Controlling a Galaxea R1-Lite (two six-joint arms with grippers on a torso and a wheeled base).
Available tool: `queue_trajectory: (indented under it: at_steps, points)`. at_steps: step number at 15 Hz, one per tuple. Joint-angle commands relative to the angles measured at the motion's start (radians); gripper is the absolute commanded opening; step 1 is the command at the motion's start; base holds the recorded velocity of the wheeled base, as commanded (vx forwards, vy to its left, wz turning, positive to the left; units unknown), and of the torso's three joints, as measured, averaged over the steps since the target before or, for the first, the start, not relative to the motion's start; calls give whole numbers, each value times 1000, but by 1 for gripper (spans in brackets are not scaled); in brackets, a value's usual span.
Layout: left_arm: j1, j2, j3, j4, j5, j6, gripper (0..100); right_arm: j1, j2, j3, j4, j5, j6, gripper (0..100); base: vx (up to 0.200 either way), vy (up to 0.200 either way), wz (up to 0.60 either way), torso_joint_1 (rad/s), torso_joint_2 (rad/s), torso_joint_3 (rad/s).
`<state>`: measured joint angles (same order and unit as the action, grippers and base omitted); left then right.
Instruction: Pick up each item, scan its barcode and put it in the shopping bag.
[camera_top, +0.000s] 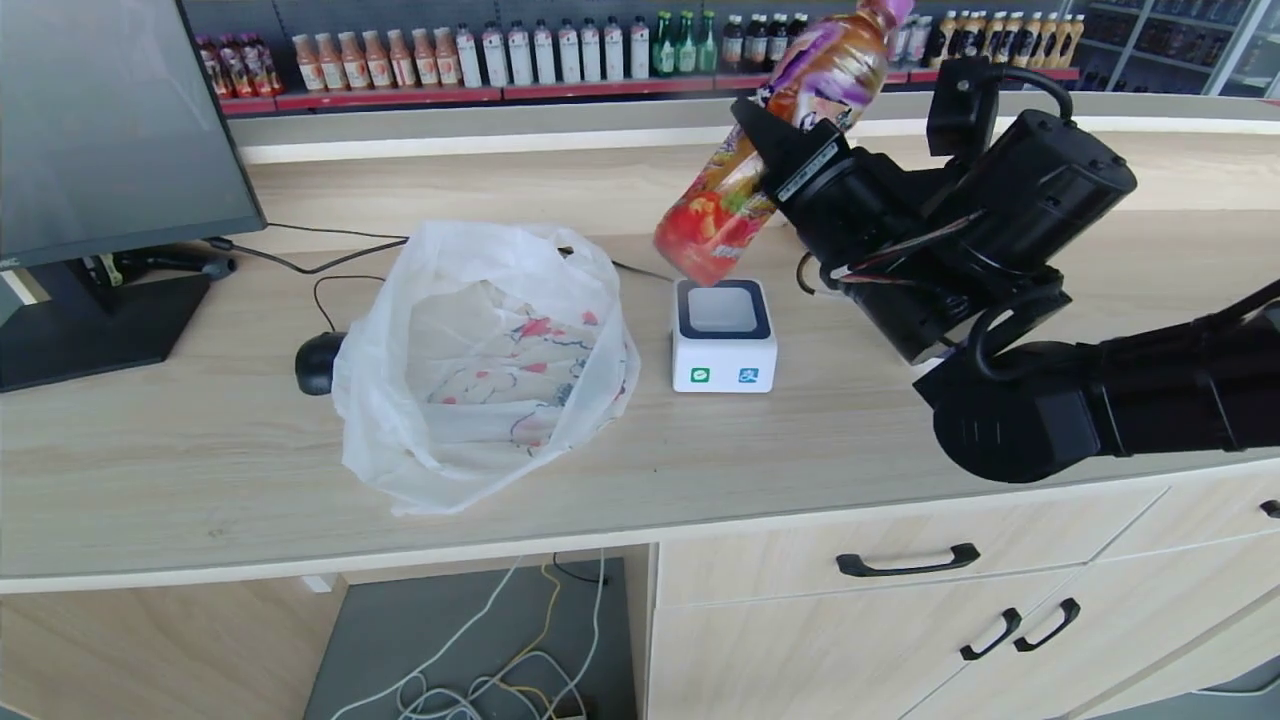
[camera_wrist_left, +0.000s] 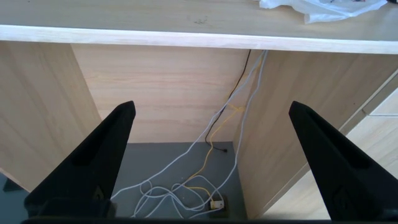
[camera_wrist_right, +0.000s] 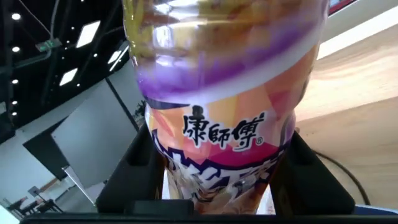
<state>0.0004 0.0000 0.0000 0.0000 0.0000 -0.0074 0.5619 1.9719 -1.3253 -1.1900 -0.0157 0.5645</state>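
Bottle (camera_top: 712, 228) is held tilted in the right gripper (camera_wrist_right: 219, 177), whose jaws are closed on its middle, with its base just above the white scanner (camera_top: 724, 335) on the worktop (camera_top: 200, 450). Beside the scanner, the shopping bag (camera_top: 480, 360) is seen lying open. The left gripper (camera_wrist_left: 211, 155) is held wide open in front of the worktop edge.
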Motion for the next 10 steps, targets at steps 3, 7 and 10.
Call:
queue_trajectory:
  at_steps: [3, 7, 10]
  points:
    - [1, 0, 0, 0, 0, 0, 100, -4, 13, -8, -2, -7, 206, 0, 0, 0, 0, 0, 0, 0]
    - [1, 0, 0, 0, 0, 0, 100, -39, 70, -12, -2, -38, 382, 0, 0, 0, 0, 0, 0, 0]
    - [1, 0, 0, 0, 0, 0, 100, -60, 124, -29, -5, -38, 492, 0, 0, 0, 0, 0, 0, 0]
